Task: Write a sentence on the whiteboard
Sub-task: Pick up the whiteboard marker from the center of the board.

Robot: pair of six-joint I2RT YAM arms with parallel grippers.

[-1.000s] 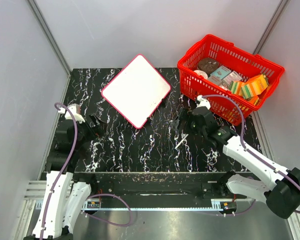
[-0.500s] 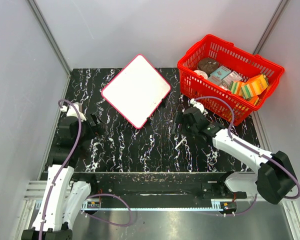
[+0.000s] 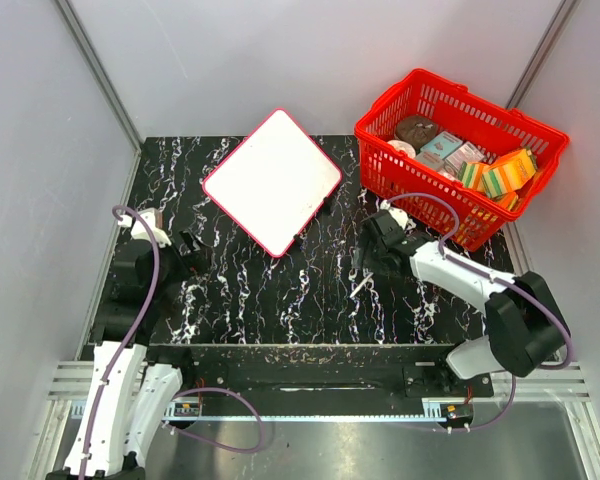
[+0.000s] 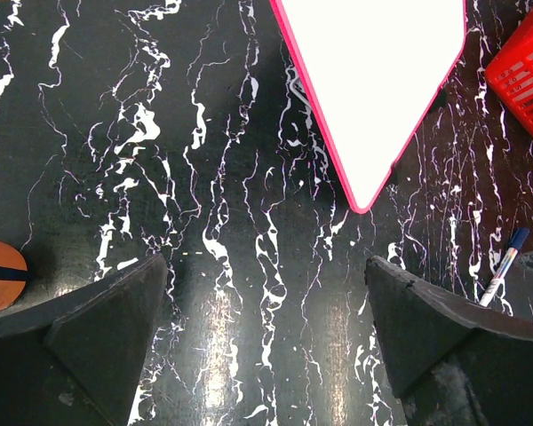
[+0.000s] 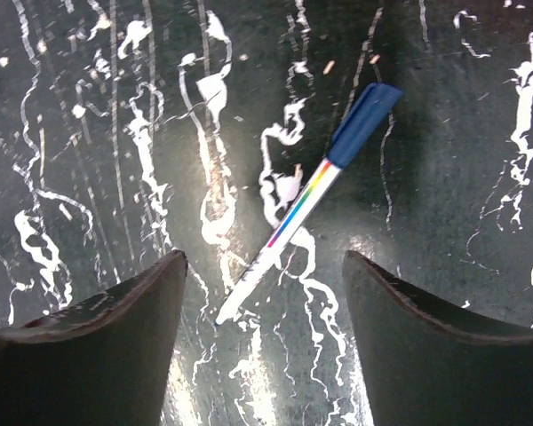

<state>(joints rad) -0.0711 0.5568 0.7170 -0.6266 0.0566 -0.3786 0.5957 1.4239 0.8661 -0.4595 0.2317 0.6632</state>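
Hovering over the blue-capped white marker pen (image 5: 306,202), my right fingers (image 5: 115,328) stood wide apart, the pen lying flat on the black marbled surface (image 3: 280,300) between them. I judged the step to be picking it up, with nothing written yet. The flat white whiteboard with its thin red rim (image 3: 272,182) lay blank, set cornerwise, off to the left. Next called for a straight drop onto the barrel. The red plastic basket (image 3: 400,165) stood close behind; open room lay leftward. My left fingers (image 4: 98,328) were wide too, empty

A robotics lab cell: plain grey panel walls (image 3: 310,60), aluminium framing (image 3: 94,68), black marbled table (image 3: 280,290), mounting rail (image 3: 310,408).
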